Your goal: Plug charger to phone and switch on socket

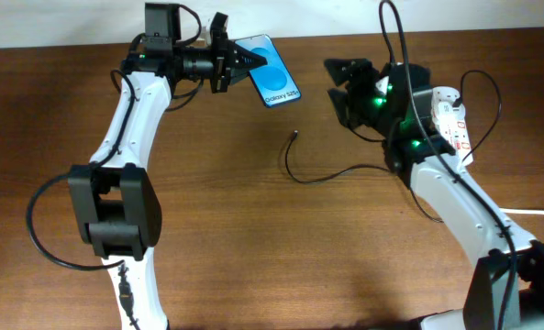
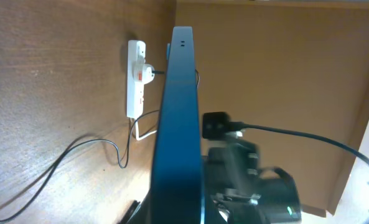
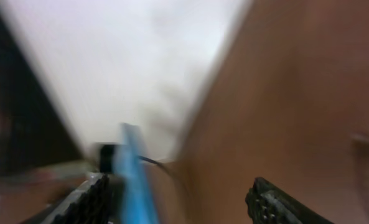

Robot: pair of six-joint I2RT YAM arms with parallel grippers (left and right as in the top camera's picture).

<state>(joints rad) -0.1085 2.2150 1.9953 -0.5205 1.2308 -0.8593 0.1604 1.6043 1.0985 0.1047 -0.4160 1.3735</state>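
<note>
Left gripper [image 1: 238, 62] clasps the phone [image 1: 275, 84] near the table's [image 1: 253, 257] far edge. Right gripper [image 1: 338, 86] gapes empty beside it. The charger [image 1: 331, 172] lies on open wood below; the socket [image 1: 453, 119] lies behind the right arm.

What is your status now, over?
Left pincer shut on phone. Right pincer open, empty. Charger on table, not in phone. Socket partly under right arm.

1. The left arm [image 1: 129, 119] rises from its base at 7 o'clock in the overhead view toward 11 o'clock. There its wrist bends toward 3 o'clock.
2. The left gripper [image 1: 238, 62] points to 3 o'clock, jaws clamped on the phone [image 1: 273, 81].
3. The right arm [image 1: 455, 192] reaches from 5 o'clock toward 1 o'clock.
4. The right gripper [image 1: 338, 84] faces 9 o'clock, jaws spread wide and holding nothing.
</note>
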